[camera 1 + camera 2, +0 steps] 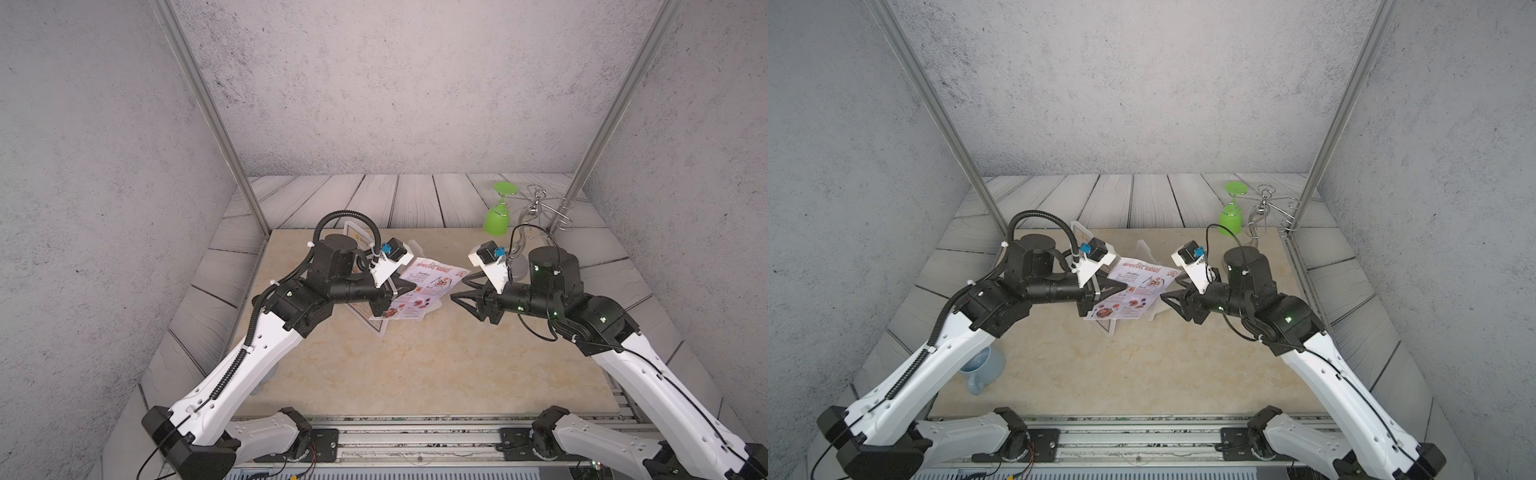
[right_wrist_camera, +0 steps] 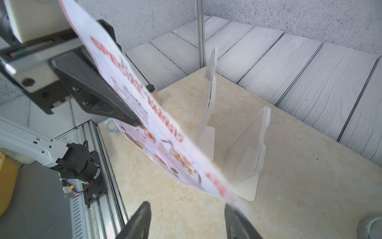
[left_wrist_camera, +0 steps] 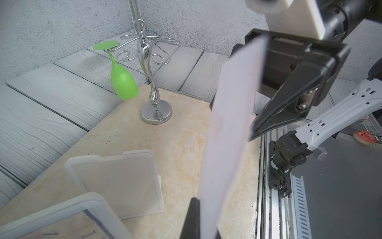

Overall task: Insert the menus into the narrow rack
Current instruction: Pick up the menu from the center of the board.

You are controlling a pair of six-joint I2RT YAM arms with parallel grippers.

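My left gripper [image 1: 411, 287] is shut on the white, red-headed SPECIAL MENU [image 1: 432, 286], holding it in the air over the table's middle; in the left wrist view the sheet [image 3: 233, 124] runs edge-on out of the jaws. My right gripper [image 1: 457, 289] faces it from the right with its jaws open [image 2: 187, 207]; the sheet's free end [image 2: 148, 115] lies by one finger. The small translucent narrow rack [image 3: 115, 182] stands empty behind the sheet. The cream, blue-bordered menu [image 1: 362, 242] stands in a wider translucent holder [image 3: 62, 209], partly hidden by my left arm.
A chrome glass stand [image 1: 536, 212] with a green glass [image 1: 496, 218] hanging upside down is at the back right corner. A pale blue mug [image 1: 980, 370] lies under my left arm at the front left. The stand's base [image 2: 370, 227] sits near my right arm.
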